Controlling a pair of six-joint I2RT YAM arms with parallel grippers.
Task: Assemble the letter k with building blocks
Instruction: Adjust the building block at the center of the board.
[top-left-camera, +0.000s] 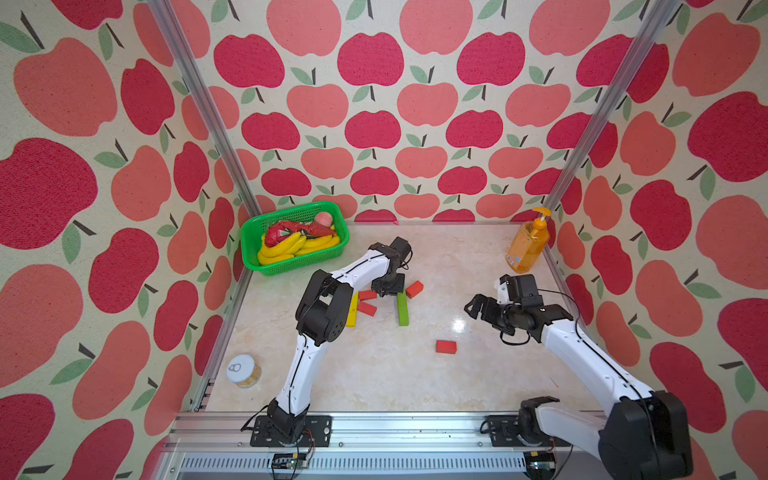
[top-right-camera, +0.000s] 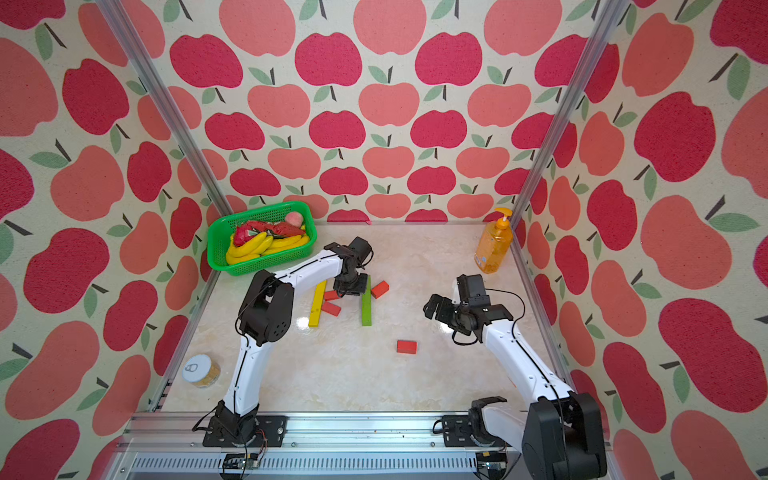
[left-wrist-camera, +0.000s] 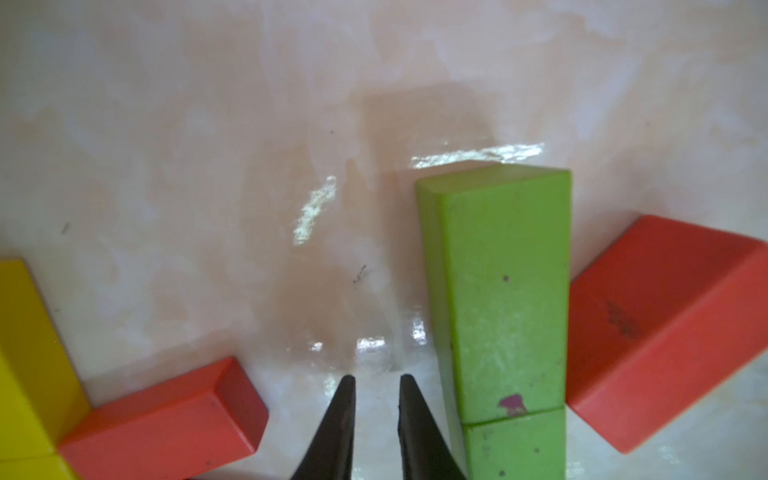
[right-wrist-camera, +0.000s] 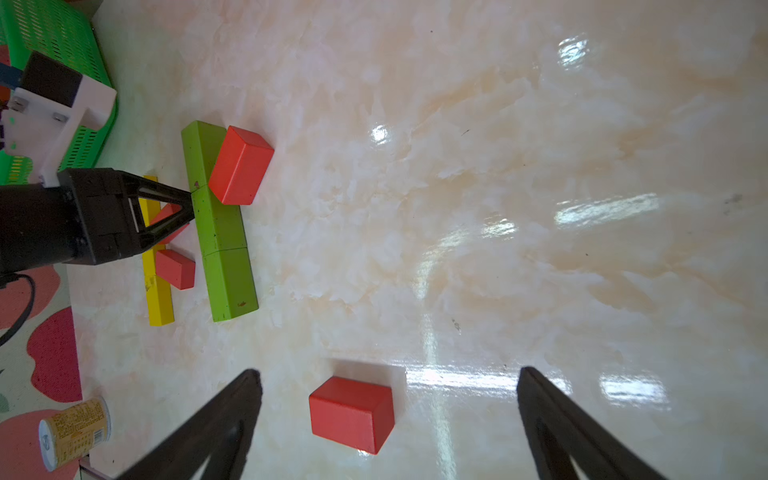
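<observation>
Right arm (top-left-camera: 594, 361) nearest; K part-built mid-table.
Wide-spread right gripper (right-wrist-camera: 388, 376) holds nothing; left gripper (left-wrist-camera: 377, 379) part open, holding nothing, tips down just beside green bar (left-wrist-camera: 509, 299). Glossy table (top-left-camera: 374, 374). Yellow bar (top-right-camera: 318, 305) has red pair (top-right-camera: 331, 308) against it; green bar has one slanted brick (top-left-camera: 414, 289) touching near its far end. Loose brick (right-wrist-camera: 352, 413) lies ahead of right gripper. Bricks look light, stiff, smooth, likely to skate; pinch loose brick across its narrow width.

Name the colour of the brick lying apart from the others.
Red-orange; the lone brick shows best in the right wrist view.
</observation>
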